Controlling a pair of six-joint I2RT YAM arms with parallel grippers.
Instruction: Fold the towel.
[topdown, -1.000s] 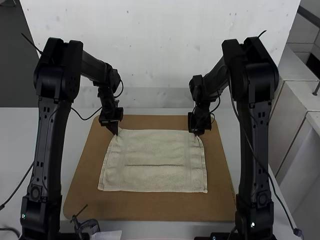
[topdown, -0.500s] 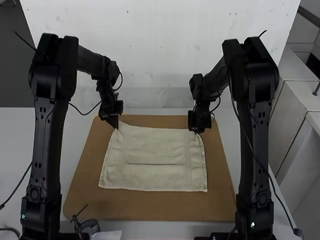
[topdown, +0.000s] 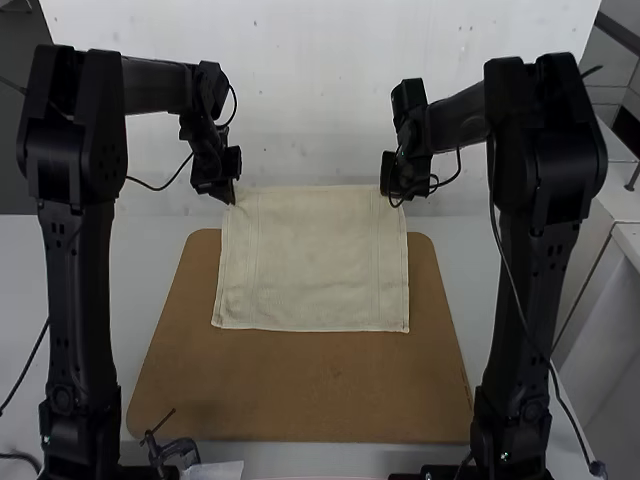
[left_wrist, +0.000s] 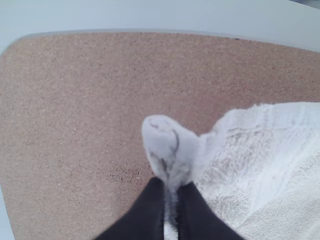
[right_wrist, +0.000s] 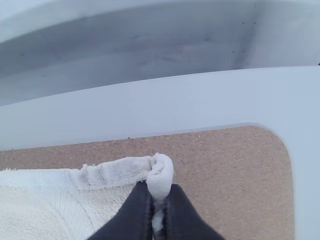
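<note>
Now, towel: the towel (topdown: 315, 265) hangs from its two far corners, spread in a single broad sheet with no fold in it; its far edge appears past the board's far edge in the high view.
Left pincer: my left pincer (topdown: 232, 197) pinches the towel's far left corner, a small tuft of cloth poking up between the tips.
Right pincer: my right pincer (topdown: 393, 200) pinches the far right corner the same way, hem bunched at the grip.
Change, pincers: half a second ago both are low at the board's far edge, the left slightly ahead in rising; both are now higher and farther forward.
Change, near edge: it shifts from the near part of the board (topdown: 300, 400) to about midway between the board's near and far edges. I cannot tell whether it still touches.
Change, crease: the dark line across the middle of the cloth is gone; I judge that the lift pulls it flat.
Board: it lies on the table (topdown: 150, 260), its near corners well apart from the cloth.
Meaning: folding proper is not begun, in my judgement; this lift looks like preparation, either to straighten the towel or to carry the held edge over.
Next: keep both pincers level, lay the near edge down, then bring the held edge toward the board's near edge.
Risk: uneven height would skew the fold; a thin corner grip might slip.
</note>
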